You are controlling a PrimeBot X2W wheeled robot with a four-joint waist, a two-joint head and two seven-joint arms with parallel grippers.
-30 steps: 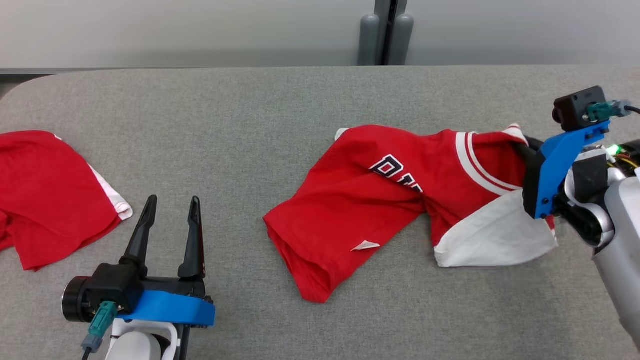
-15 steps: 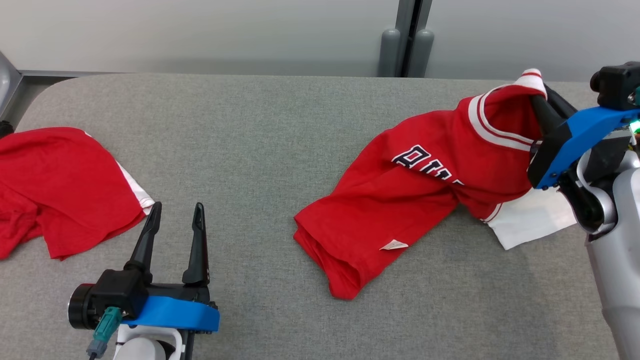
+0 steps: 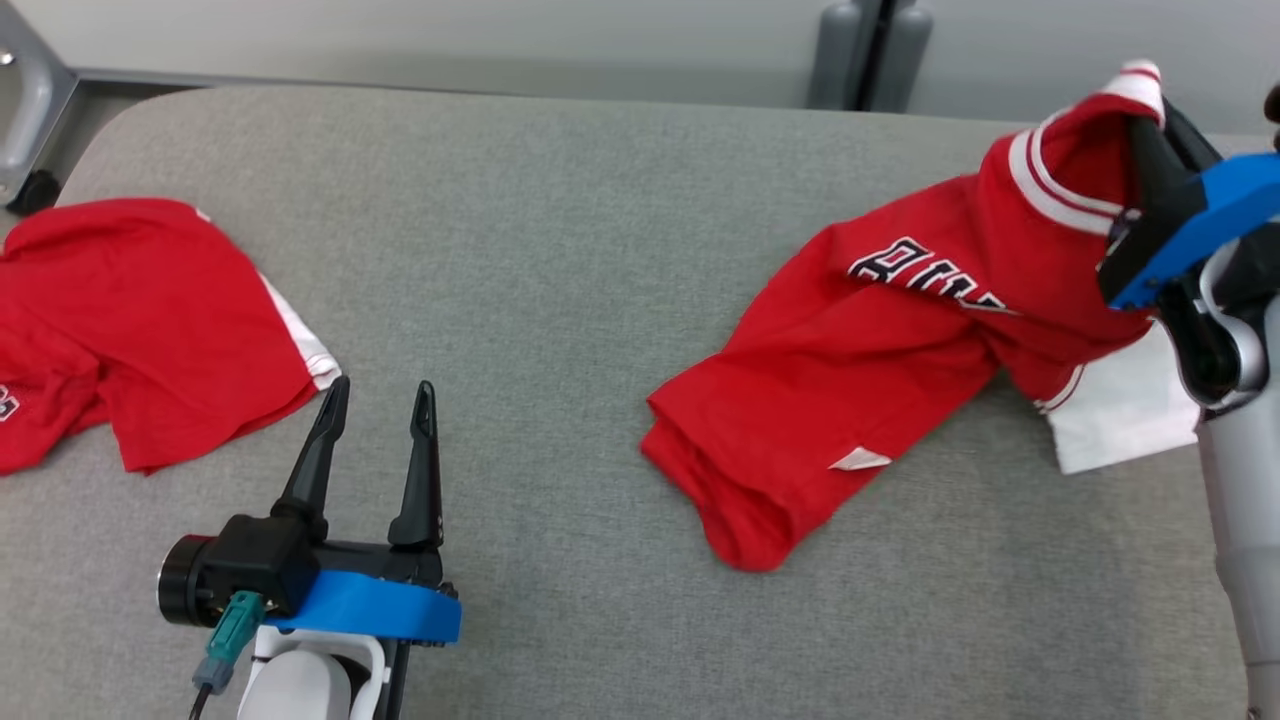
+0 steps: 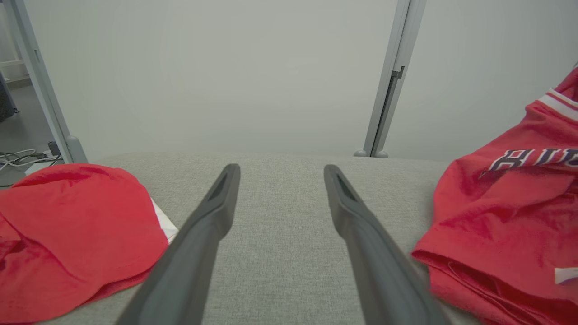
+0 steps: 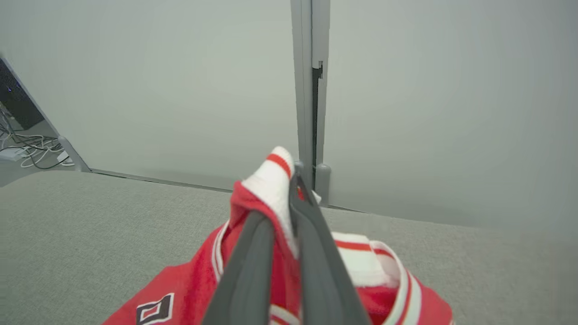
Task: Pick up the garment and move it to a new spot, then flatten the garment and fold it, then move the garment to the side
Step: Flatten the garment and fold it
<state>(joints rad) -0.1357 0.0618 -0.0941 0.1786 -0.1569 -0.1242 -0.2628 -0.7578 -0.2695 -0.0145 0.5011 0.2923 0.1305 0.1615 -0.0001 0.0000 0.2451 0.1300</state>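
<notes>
Right side: my right gripper (image 3: 1150,115) is pressed fully together on the white, red-striped ribbed trim (image 5: 275,180) of the red jersey (image 3: 880,370). In the right wrist view the cloth is pinched between my two dark fingers (image 5: 316,253), and a tuft of trim pokes out past the tips. The pinched end is held up off the grey table (image 3: 560,250), over its far right part. From there the jersey slopes down to the left. Most of the body lies on the table, with its bunched lower hem toward the middle and the near side. Dark, white-edged lettering (image 3: 925,270) runs across the chest, only partly readable. A small white label (image 3: 860,459) shows near the hem. A white panel of the jersey (image 3: 1120,420) lies flat on the table below my right wrist. Left side: my left gripper (image 3: 382,390) is over the near left part of the table, fingers spread as wide as they go and nothing between them. In the left wrist view only bare grey cloth shows in the gap. A second red garment (image 3: 150,310) lies crumpled at the table's left edge, just beyond my left fingertips and not touching them, well apart from the jersey. A grey post (image 3: 870,50) stands against the pale wall behind the table.
</notes>
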